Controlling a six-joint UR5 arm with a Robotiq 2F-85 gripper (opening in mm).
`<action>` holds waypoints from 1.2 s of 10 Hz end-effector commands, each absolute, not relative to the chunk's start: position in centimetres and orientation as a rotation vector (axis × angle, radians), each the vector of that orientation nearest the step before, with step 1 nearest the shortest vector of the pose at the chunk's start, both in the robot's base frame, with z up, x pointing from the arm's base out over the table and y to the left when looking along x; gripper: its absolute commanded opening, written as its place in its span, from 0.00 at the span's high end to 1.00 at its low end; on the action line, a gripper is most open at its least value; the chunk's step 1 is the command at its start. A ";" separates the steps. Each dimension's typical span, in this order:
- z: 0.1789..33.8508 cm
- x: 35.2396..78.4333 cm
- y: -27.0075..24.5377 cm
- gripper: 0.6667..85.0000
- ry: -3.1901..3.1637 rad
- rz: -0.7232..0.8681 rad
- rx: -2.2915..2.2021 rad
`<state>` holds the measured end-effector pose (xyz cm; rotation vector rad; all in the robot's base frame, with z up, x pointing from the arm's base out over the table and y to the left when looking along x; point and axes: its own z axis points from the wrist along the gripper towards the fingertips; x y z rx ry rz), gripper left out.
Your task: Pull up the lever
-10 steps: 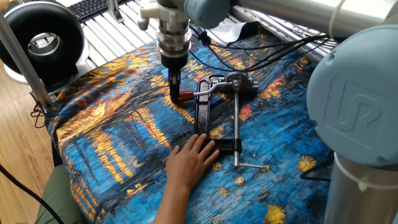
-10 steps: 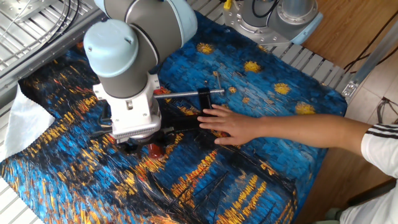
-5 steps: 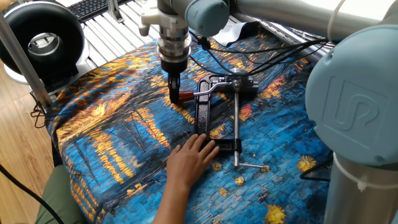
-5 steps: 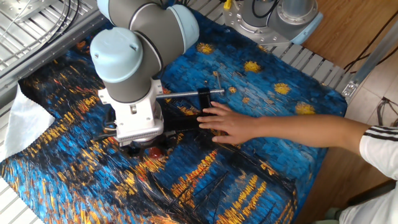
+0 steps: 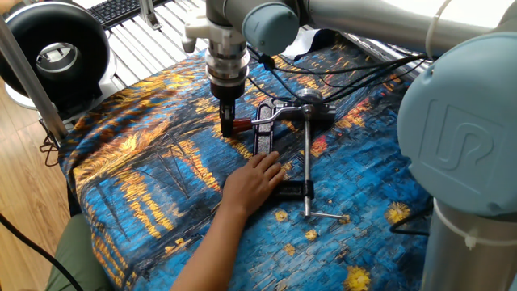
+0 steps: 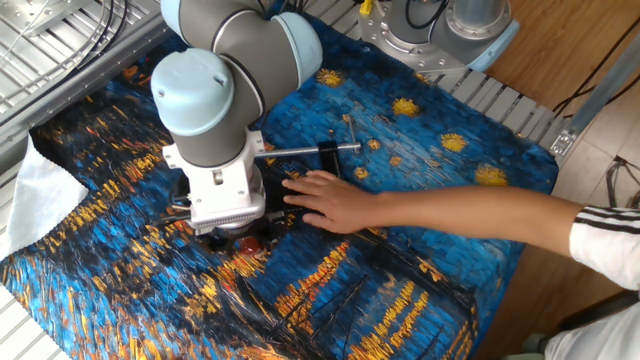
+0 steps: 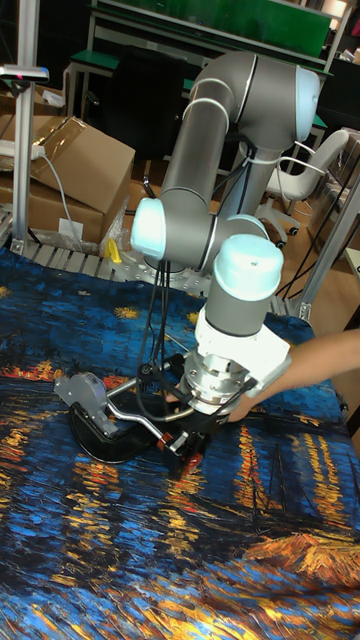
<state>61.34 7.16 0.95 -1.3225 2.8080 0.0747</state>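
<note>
My end effector point(image 5: 227, 121) pointed straight down, its dark fingers closed on the dark red sleeve end of the lever point(image 5: 257, 120); in the tall fixed view the end effector point(image 7: 186, 441) sat right at that sleeve, with the lever's point(image 7: 132, 414) thin silver arm bending away from it toward the round silver hub point(image 7: 80, 391). The hub point(image 5: 307, 102) stood at the far end of the black clamp frame point(image 5: 264, 141), which lay flat on the surface, covered by a blue and gold painted cloth point(image 5: 145, 186). A long silver screw rod point(image 5: 307, 162) ran beside the frame from the hub down to a small cross pin near the cloth's front. A person's hand point(image 5: 254, 183) pressed flat on the frame, just beside my fingers; in the other fixed view the hand point(image 6: 325, 200) lay next to my wrist, where the end effector itself was mostly hidden under the wrist housing.
</note>
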 end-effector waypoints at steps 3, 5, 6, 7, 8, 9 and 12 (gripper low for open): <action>1.0 61.3 7.1 0.55 2.842 0.069 -1.234; 1.5 61.2 7.5 0.68 2.872 0.028 -1.191; 1.8 61.4 7.7 0.68 2.874 0.031 -1.189; 2.0 61.4 7.6 0.68 2.875 0.042 -1.187; 2.2 61.4 7.1 0.70 2.880 0.034 -1.186; 2.6 61.4 6.7 0.70 2.889 0.028 -1.169; 5.0 61.2 5.9 0.78 2.933 -0.030 -1.141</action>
